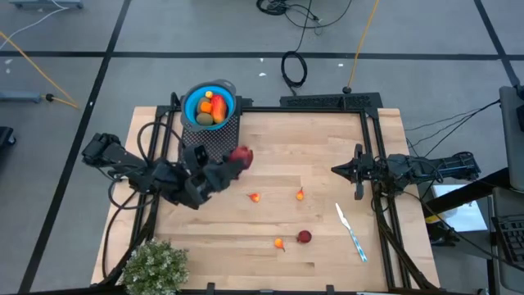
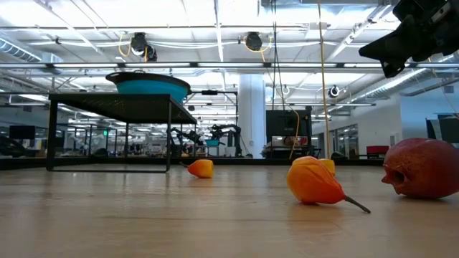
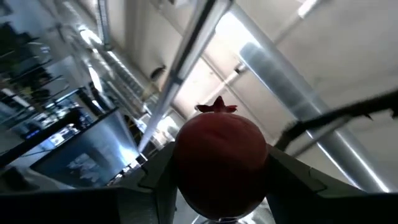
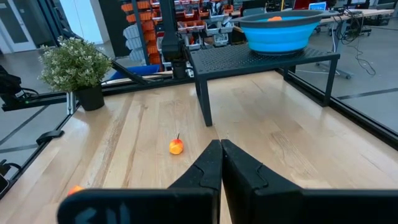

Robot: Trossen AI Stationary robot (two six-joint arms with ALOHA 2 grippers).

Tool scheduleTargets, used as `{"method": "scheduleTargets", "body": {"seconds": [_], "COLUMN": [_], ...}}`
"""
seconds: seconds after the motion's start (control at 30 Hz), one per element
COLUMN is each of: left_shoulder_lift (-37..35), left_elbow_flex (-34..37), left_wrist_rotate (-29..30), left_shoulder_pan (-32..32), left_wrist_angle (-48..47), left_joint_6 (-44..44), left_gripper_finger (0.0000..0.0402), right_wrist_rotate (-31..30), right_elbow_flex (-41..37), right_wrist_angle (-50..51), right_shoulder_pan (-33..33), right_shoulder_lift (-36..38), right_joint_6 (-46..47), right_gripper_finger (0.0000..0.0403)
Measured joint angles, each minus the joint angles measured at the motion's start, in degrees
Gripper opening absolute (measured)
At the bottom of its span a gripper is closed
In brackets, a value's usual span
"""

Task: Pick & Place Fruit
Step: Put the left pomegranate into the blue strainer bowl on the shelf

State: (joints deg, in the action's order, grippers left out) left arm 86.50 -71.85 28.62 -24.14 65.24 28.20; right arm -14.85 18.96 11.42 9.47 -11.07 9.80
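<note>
Open-plan robotics lab: other robot arms, parts bins, ceiling ducts.

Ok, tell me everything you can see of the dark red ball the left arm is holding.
The dark red ball is a pomegranate-like toy, smooth and matte, with a small pointed crown on one end. The left gripper is shut on it, one finger on each side, holding it in the air beside the black mesh stand, higher than the blue bowl. Nothing else touches it.

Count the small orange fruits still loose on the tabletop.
3: one mid-table near the left arm, one toward the right, one by the dark red ball. Others may be hidden.
</note>
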Motion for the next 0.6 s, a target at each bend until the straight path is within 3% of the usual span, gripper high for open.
{"method": "scheduleTargets", "body": {"seconds": [0.3, 0.6], "left_shoulder_lift": [0.00, -0.04], "left_elbow_flex": [0.00, -0.02], "left_wrist_rotate": [2.92, 3.82], "left_shoulder_pan": [0.00, 0.67], "left_wrist_angle": [-2.04, -33.29], "left_joint_6": [1.78, 3.73], "left_gripper_finger": [0.0184, 0.0184], "right_wrist_rotate": [0.00, -0.02], "right_elbow_flex": [0.00, 0.00], "right_wrist_angle": [0.01, 0.02], "right_shoulder_pan": [0.00, 0.00], "right_shoulder_lift": [0.00, 0.00], "right_joint_6": [0.00, 0.00], "right_gripper_finger": [0.0000, 0.0000]}}
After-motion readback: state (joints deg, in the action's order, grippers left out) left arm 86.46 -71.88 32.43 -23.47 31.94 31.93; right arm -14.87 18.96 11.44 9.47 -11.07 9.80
